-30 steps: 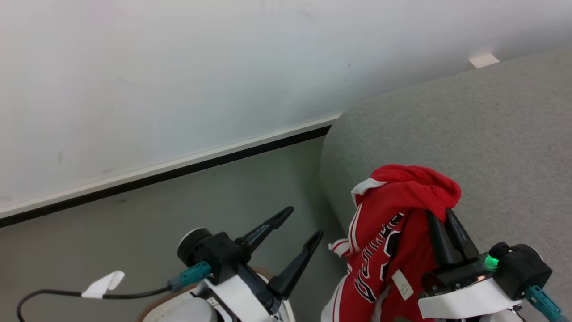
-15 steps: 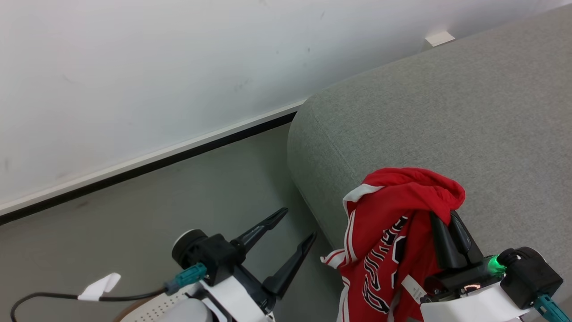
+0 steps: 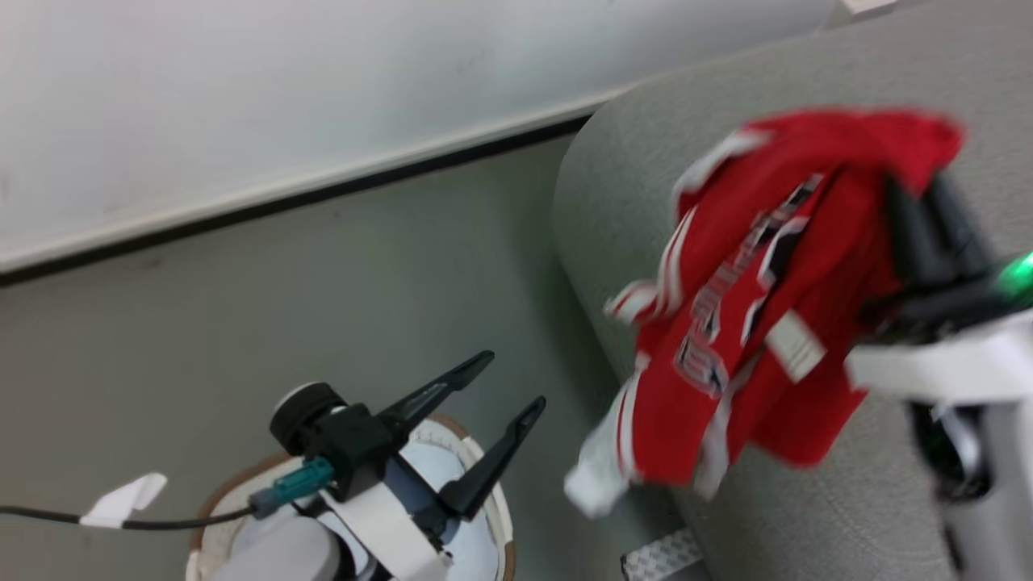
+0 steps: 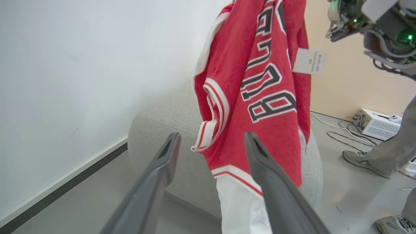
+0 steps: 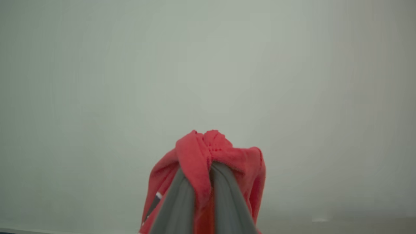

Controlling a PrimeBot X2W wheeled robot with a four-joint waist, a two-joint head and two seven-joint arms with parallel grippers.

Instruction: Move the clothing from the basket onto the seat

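Note:
The red jersey with white stripes and dark lettering hangs in the air, blurred, over the rounded end of the grey sofa. My right gripper is shut on its bunched top; in the right wrist view the red cloth wraps over the closed gripper. My left gripper stands open and holds nothing, above the cream basket with its brown rim at the lower left. From the left wrist, the jersey hangs just beyond that open gripper, in front of the sofa.
A white wall with a dark baseboard runs behind the grey floor. A person's shoes and a white box with cables lie on the floor beyond the sofa. A perforated white piece sits at the sofa's foot.
My right gripper has risen with the jersey, which now swings higher over the sofa's end. The camera has shifted, bringing more of the basket into view. The left gripper stays open.

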